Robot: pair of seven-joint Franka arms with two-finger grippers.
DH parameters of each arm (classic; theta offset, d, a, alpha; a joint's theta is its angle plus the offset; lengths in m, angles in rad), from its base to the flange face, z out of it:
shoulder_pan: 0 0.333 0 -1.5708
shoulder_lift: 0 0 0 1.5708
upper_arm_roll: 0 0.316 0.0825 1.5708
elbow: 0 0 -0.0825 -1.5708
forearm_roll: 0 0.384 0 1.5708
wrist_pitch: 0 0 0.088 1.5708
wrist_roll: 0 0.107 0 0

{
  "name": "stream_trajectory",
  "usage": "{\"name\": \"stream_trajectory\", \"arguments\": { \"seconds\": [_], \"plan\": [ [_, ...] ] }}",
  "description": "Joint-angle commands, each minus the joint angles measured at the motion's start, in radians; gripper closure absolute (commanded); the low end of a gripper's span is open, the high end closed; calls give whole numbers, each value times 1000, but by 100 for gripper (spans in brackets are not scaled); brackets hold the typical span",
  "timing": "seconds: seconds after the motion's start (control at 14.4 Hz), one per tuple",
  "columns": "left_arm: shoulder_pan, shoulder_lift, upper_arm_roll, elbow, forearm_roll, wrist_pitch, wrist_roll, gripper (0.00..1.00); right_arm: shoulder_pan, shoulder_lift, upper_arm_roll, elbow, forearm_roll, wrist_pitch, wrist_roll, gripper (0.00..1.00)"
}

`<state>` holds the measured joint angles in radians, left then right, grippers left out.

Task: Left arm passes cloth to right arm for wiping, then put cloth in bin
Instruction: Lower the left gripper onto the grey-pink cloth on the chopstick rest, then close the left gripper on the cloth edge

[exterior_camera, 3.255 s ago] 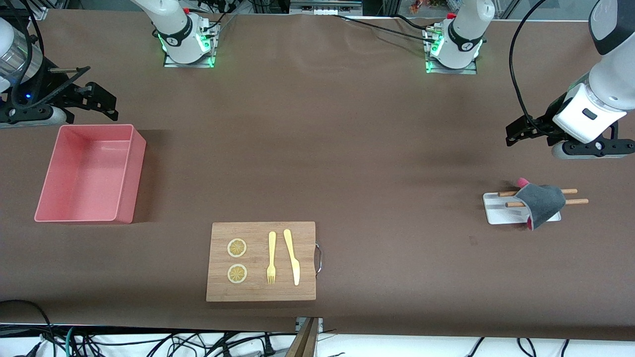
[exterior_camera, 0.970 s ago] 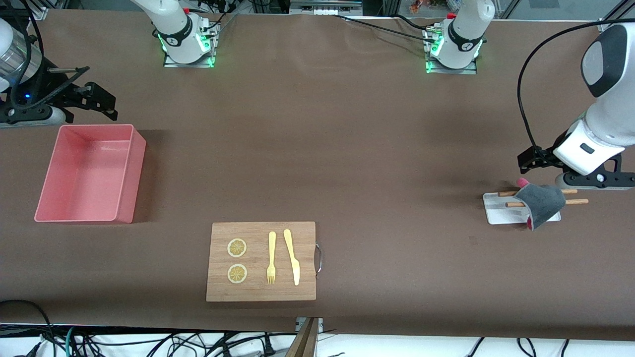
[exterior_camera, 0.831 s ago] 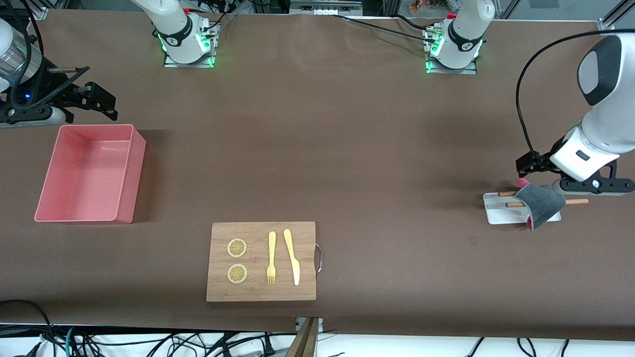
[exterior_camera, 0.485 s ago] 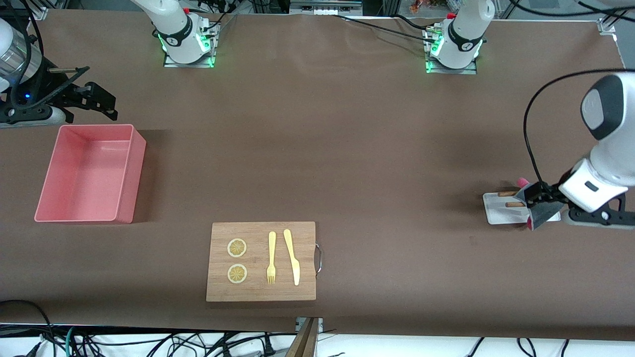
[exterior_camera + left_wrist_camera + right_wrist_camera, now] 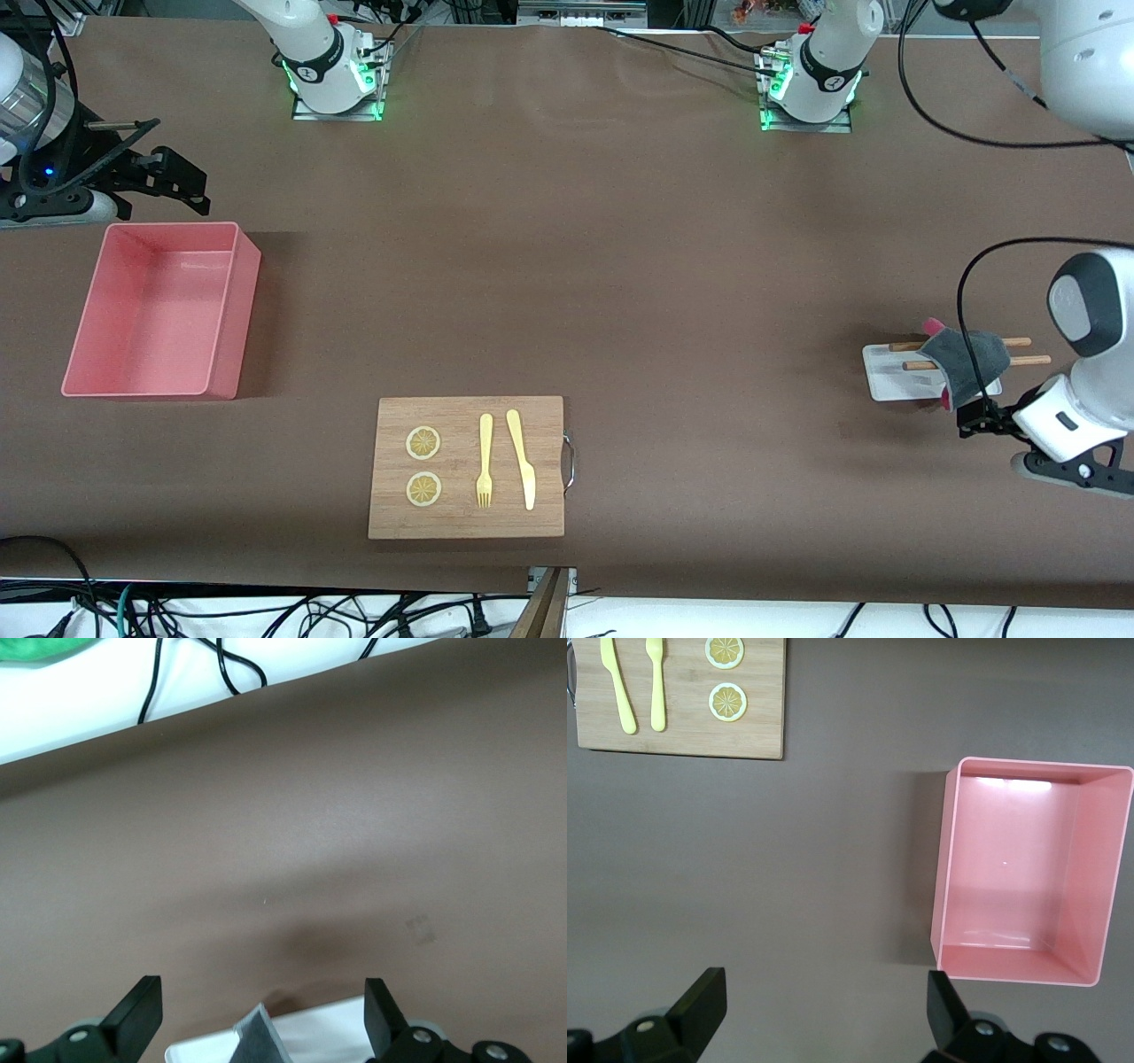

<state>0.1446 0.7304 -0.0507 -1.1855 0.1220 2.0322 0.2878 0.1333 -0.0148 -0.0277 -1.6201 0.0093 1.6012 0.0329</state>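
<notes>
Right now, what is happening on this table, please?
The left gripper is well above the table, near the cloth, open, not holding it. The cloth lies draped over two wooden sticks on a small white tray. The right gripper waits, open, near the pink bin, which holds nothing.

No writing, label, brand or number can be read anywhere here, not on either arm, nor on anything lying on the table.
</notes>
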Motion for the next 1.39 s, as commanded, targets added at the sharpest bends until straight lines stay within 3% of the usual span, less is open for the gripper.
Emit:
{"name": "stream_trajectory", "arguments": {
  "seconds": [0.0, 0.62, 0.76, 1.32],
  "plan": [
    [0, 72, -6, 60, 4, -26, 31, 0, -9, 4, 5, 22, -3, -17, -18, 0],
    [19, 145, -5, 12, 16, -30, 31, 0, -9, 4, 5, 22, -3, -17, -18, 0],
    [26, 146, -6, -32, 4, -33, 25, 0, -9, 4, 5, 20, -3, -17, -18, 0],
    [53, 149, -5, -66, 8, -38, 24, 0, -9, 4, 5, 22, -3, -15, -18, 0]
  ]
}}
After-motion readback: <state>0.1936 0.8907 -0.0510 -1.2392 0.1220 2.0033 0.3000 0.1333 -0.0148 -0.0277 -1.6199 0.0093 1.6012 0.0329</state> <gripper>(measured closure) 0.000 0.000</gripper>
